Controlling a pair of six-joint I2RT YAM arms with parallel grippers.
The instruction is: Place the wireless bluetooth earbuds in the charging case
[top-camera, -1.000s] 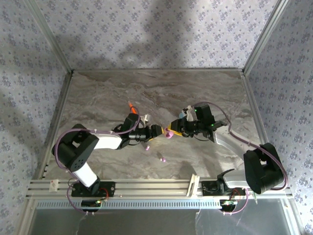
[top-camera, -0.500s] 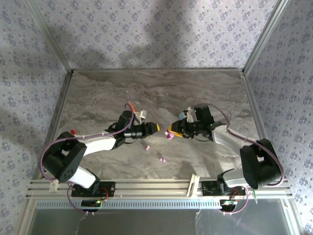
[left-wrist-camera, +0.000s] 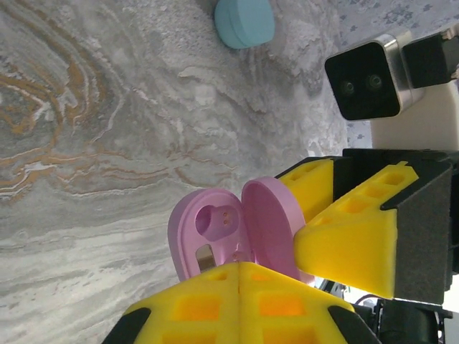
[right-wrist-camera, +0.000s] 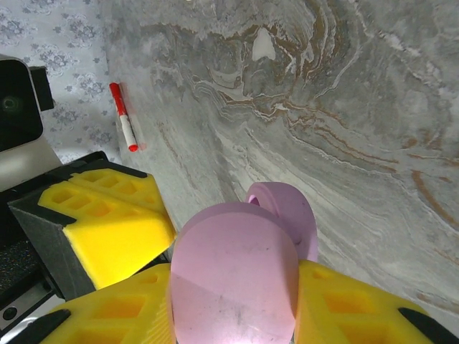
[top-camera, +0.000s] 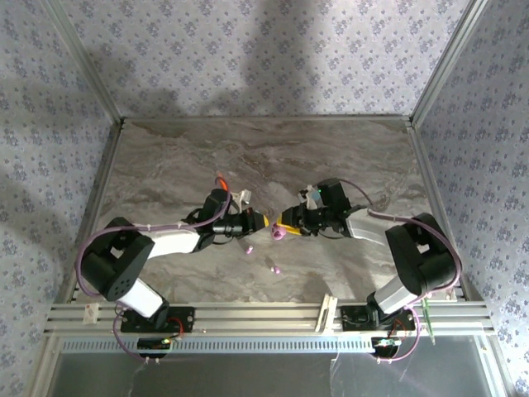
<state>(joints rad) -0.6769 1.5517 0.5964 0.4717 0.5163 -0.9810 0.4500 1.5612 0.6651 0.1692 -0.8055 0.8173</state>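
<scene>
My right gripper clamps the open pink charging case. My left gripper, fingers pressed together, sits just beside its mouth. Two pink earbuds lie loose near the case, on its arm-base side.

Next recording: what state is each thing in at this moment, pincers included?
pink case: lid open, visible socket empty, gripped by the right pincer.
right pincer: shut on the pink case.
left pincer: shut, nothing seen in its grip.
cyan case: closed, lying on the table.
pink earbud: loose on the table.
second pink earbud: loose on the table.
pen: lying on the table.
</scene>
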